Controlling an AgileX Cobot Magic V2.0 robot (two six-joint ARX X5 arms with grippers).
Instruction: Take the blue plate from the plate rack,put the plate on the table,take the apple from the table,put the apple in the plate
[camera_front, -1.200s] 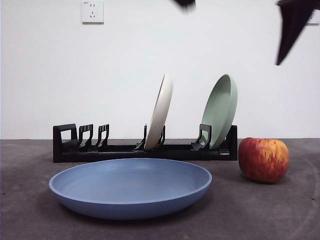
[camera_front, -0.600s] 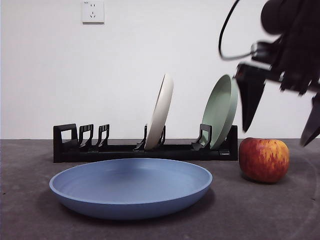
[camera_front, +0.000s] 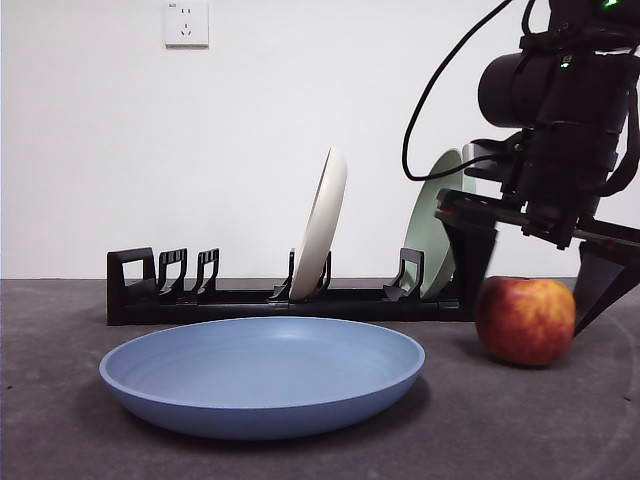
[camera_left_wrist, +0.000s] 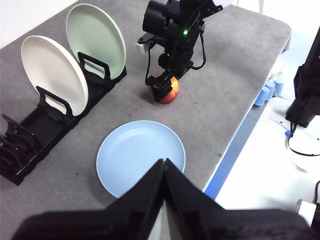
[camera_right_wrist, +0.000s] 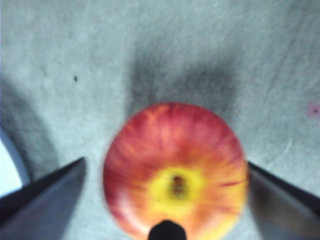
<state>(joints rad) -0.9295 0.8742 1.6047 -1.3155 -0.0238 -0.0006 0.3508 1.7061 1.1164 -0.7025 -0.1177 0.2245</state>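
The dark grey, mottled stone-like desk (camera_front: 60, 420) carries every item shown. At its rear stands the long, low black plastic plate rack (camera_front: 200, 295) with upright slotted holders and a squared loop handle at one end; a round cream plate (camera_front: 320, 225) and a round pale green plate (camera_left_wrist: 95, 37) stand on edge in separate slots, well apart from each other. The wide, shallow, dusty blue matte plate (camera_front: 262, 375) lies flat on the desk in front of the rack, holding nothing. The right arm's black claw (camera_front: 530, 280) is lowered over the round red apple with yellow-orange streaks (camera_front: 526, 320), which sits on the desk beside the blue plate, near the rack end that holds the green plate. The claw's two jaws are spread apart, one on either side of the fruit; in the right wrist view a little desk shows between the left jaw and the apple's skin. The left arm's black claw (camera_left_wrist: 164, 165) hangs high above the near edge of the blue plate, jaws pressed together on nothing.
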